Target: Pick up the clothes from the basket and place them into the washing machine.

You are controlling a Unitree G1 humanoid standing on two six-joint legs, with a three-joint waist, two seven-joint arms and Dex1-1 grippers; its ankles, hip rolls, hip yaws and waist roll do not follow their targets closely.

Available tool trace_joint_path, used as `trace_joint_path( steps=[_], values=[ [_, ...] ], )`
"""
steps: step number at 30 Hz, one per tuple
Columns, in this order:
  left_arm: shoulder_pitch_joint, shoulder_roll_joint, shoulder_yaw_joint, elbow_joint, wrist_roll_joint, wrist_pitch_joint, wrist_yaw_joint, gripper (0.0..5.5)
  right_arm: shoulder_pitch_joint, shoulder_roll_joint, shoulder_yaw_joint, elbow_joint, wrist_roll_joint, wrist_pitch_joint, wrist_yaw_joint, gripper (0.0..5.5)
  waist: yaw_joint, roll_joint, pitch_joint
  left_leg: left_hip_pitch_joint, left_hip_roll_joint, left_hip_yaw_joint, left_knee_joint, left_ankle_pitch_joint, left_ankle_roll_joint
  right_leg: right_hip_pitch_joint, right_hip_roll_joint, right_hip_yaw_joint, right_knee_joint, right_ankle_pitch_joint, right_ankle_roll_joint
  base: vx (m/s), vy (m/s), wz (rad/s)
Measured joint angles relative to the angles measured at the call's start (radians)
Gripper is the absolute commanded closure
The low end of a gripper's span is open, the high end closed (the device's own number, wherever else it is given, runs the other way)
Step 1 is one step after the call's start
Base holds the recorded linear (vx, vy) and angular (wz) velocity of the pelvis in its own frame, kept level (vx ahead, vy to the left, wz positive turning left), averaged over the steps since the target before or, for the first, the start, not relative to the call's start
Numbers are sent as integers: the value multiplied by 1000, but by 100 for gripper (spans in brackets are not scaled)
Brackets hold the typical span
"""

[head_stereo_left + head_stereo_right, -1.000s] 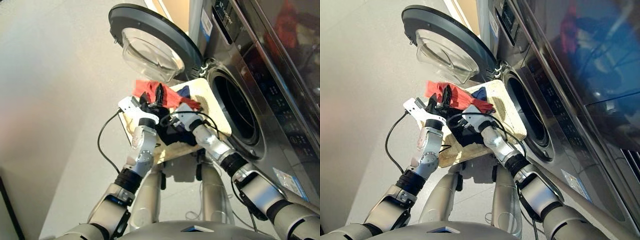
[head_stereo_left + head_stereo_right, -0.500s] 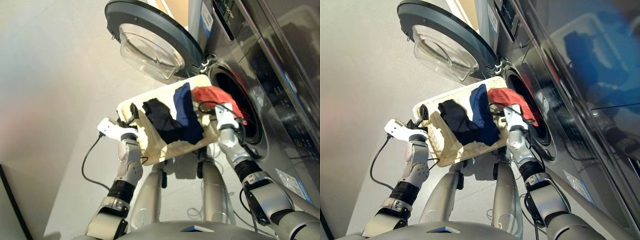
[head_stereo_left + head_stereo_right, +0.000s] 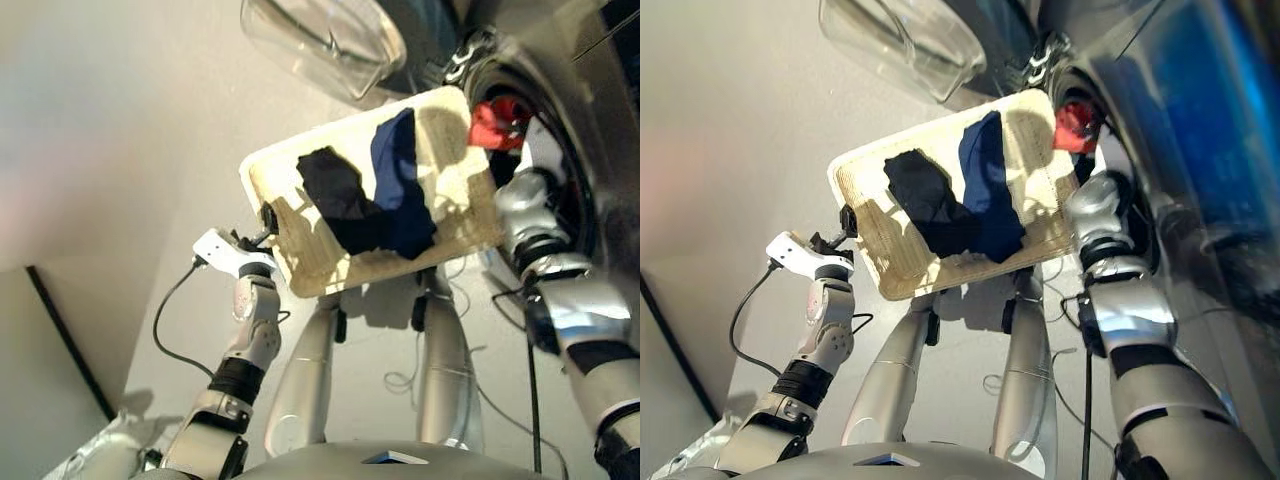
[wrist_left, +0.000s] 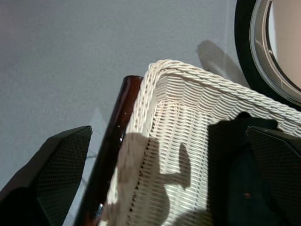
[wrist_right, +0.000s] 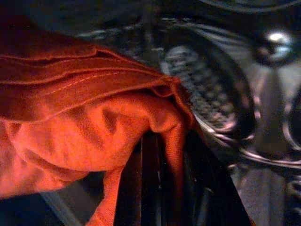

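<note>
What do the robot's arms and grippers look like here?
Both arms are glossy silver-grey shells with black joint bands. The left arm ends in a white wrist block and a gripper with black fingers, mesh-textured inside. A black cable loops from that wrist. Another black cable hangs along the right arm.

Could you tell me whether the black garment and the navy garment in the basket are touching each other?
Touching. In the left eye view the black garment overlaps the navy garment near the middle of the basket, with no basket weave showing between them there.

Bare floor (image 3: pixel 120 130) beside the basket (image 3: pixel 270 175); drum mouth (image 3: pixel 560 130) crowded by right arm and orange-red garment (image 3: pixel 492 122).
</note>
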Motion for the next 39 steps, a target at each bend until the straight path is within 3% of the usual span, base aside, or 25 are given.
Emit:
trace_joint_path(
  steps=[7,8,9,13,16,19,27,34,39],
  values=[
    [-29,21,-31,-21,0,0,22,0,-76,-46,-34,7,100,-1,-90,550,-10,-12,8,-114,-16,2,100,-32,11,-90,-14,7,51,-6,7,0,0,0],
    [-29,21,-32,-21,0,0,22,0,-80,-46,-33,7,121,-1,-86,371,-15,-18,12,-120,-16,2,109,-36,13,-93,-14,9,54,-6,8,0,0,0],
    [-29,22,-32,-21,0,0,22,0,-80,-46,-31,10,131,-2,-77,0,-21,-23,15,-123,-17,3,118,-40,13,-95,-14,12,59,-8,10,0,0,0],
    [-31,23,-32,-11,0,3,7,0,-78,-41,-19,6,245,-31,46,0,-33,-28,18,-132,-16,10,148,-55,18,-96,-12,24,63,-7,13,0,0,0],
    [-36,29,-30,16,0,5,-11,0,-71,9,-15,1,302,-54,127,0,-53,-31,16,-132,-15,17,162,-62,20,-93,-10,27,64,-5,15,0,0,0],
    [-64,31,-31,61,20,8,-27,0,-6,51,-12,-56,356,-93,224,0,-57,-47,8,-129,-13,24,161,-63,21,-92,-7,31,60,-2,17,0,0,0],
    [-149,58,-46,244,109,54,-52,0,141,193,36,-145,517,-120,453,0,-81,-77,-8,-72,0,34,133,-62,23,-26,7,38,-4,27,21,0,0,0],
    [-271,44,-109,351,169,73,-50,0,252,226,191,-346,583,-138,601,0,-95,-84,-14,-15,4,47,82,-52,23,24,12,42,-47,37,22,0,0,0],
    [-361,28,-110,447,197,95,-35,0,326,252,272,-549,582,-159,634,0,-108,-85,-15,-7,4,57,72,-52,23,23,15,55,-54,43,18,0,0,0]
  ],
)
